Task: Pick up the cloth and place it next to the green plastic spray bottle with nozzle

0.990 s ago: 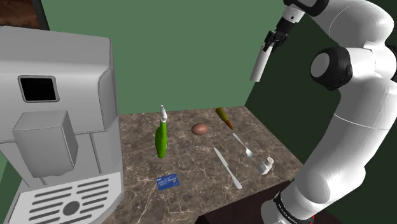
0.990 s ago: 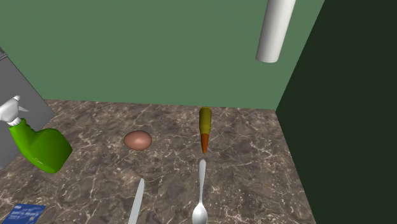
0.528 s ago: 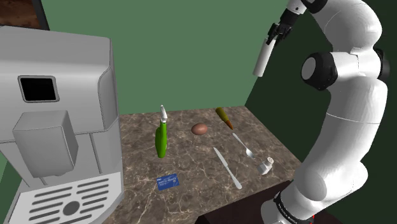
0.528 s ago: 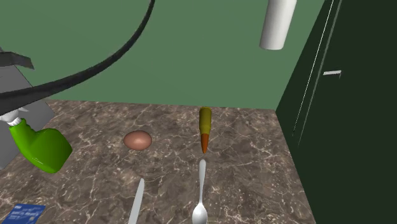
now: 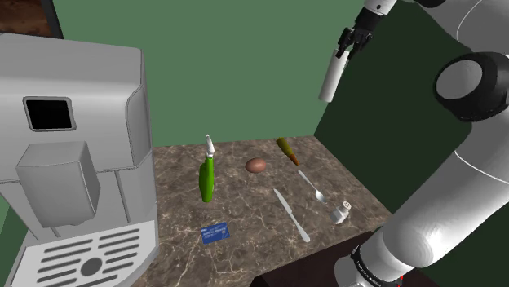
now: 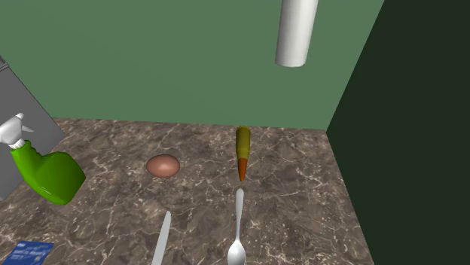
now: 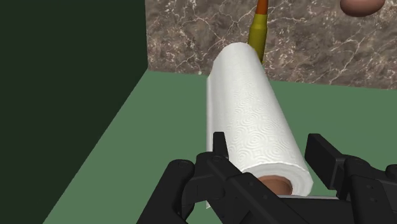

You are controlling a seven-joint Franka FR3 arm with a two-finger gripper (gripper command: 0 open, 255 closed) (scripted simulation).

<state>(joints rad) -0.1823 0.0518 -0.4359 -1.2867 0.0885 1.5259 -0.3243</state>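
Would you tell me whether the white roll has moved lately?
Yes: the white roll shifted toward the second exterior view's left, away from the dark wall.

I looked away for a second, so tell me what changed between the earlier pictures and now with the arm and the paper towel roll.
The end effector, still clasping the white paper towel roll high above the counter, carried it a little toward the second exterior view's left, and the arm swung its elbow toward the shoulder view's right. The green spray bottle, egg, spoon and knife stayed put.

Bare counter [image 5: 245,200] lies between the spray bottle [image 5: 206,175] and the egg [image 5: 255,165], the coffee machine [image 5: 73,147] looming beyond the bottle.
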